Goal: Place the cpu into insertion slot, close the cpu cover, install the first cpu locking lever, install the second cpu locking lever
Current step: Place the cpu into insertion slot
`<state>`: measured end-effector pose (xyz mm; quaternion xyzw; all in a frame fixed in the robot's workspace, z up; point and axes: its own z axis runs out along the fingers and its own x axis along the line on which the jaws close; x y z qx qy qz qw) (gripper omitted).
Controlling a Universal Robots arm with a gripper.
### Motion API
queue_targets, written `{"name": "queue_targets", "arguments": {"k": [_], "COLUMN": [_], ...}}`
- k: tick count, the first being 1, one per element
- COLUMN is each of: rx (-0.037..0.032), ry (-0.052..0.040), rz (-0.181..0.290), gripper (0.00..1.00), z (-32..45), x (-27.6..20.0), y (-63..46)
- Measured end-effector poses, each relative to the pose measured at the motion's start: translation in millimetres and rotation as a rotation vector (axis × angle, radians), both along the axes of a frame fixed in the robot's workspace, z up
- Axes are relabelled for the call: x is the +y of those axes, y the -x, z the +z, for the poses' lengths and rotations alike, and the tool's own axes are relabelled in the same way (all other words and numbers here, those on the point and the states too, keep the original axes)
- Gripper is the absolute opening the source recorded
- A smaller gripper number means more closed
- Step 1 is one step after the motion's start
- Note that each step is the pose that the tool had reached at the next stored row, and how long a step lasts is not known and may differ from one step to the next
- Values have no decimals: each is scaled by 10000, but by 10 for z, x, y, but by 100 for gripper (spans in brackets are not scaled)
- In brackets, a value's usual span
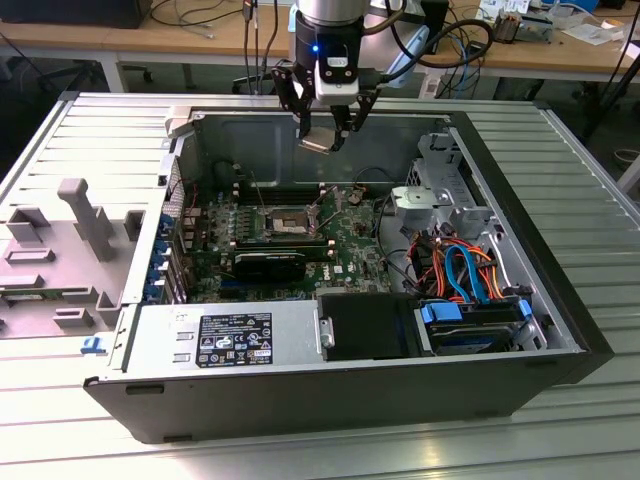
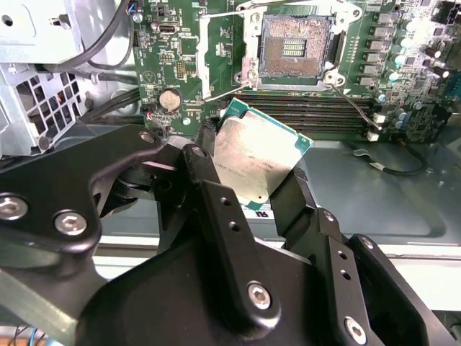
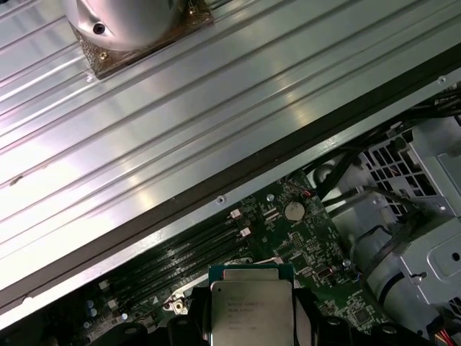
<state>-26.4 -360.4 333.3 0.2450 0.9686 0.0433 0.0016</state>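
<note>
Over the open case (image 1: 300, 400), the tool (image 1: 321, 138) clamps the cpu (image 2: 253, 153), its fingers (image 2: 210, 184) hiding two edges.

Cpu (image 2: 256, 155) hanging clear of the insertion slot (image 2: 293, 49)
The flat square cpu, dull silver on top with a green rim, is sitting tilted, pinched at two edges by the end effector (image 2: 252, 171); the insertion slot is lying uncovered, its dark centre showing inside a silver frame.

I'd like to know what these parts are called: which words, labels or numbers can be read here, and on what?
cpu: faint printed lines on its metal top, too small to read.
black label on the silver box: white print and symbols, too small to read.
No text can be quoted.
</note>
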Motion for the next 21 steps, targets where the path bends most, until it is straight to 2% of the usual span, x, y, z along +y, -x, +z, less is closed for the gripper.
{"name": "queue_targets", "arguments": {"k": [21], "rx": [0], "ry": [-1], "rz": [-219], "gripper": [55], "z": [-3], "x": [0], "y": [0]}}
